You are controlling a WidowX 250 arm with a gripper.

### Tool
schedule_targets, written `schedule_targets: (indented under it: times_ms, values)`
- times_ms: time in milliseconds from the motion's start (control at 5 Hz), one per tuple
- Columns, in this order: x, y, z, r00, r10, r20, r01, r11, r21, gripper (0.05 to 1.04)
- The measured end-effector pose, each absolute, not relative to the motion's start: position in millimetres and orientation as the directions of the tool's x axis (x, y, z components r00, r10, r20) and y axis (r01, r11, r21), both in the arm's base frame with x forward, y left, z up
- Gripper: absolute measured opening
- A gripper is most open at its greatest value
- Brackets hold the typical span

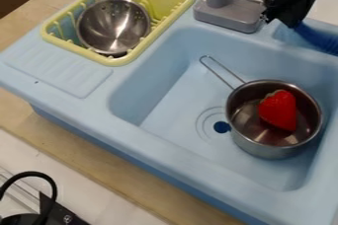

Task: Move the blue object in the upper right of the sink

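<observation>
Black cable (53,193), near L. Blue obj. (316,37), far R: prob. light, stiff; grip mid-body. Claw (289,19): width/hold can't tell.

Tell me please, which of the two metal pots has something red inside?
The pot in the blue sink: a red strawberry lies in it. The other pot, in the yellow rack, holds nothing red.

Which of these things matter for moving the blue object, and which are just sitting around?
Part of the job:
- blue object, beside the faucet
- black gripper
- sink

Just there:
- metal pot holding a strawberry
- yellow rack holding a metal bowl
- gray faucet
</observation>
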State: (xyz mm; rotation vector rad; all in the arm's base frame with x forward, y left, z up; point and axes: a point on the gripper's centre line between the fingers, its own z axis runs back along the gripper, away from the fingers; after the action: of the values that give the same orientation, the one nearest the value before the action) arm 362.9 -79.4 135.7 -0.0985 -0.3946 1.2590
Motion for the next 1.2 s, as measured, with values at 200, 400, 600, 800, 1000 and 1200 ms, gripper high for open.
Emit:
schedule_targets:
  times_ms: [200, 400, 600, 800, 1000, 1200]
  values:
    - [363.4, -78.0, 135.7, 0.281, 0.932, 0.228, -0.901, 0.338, -0.273, 0.507]
    - [363.6, -75.7, 135.7, 0.292, 0.93, 0.224, -0.897, 0.347, -0.272, 0.803]
    - [354.3, -72.4, 140.1, 0.29, 0.934, 0.208, -0.893, 0.342, -0.292, 1.004]
    - [345.0, -66.0, 154.8, 0.309, 0.932, 0.189, -0.869, 0.357, -0.341, 0.999]
    - [330.6, -54.0, 174.7, 0.309, 0.928, 0.207, -0.841, 0.369, -0.396, 0.999]
    - [316.4, -52.4, 178.2, 0.333, 0.917, 0.217, -0.826, 0.395, -0.401, 1.0]
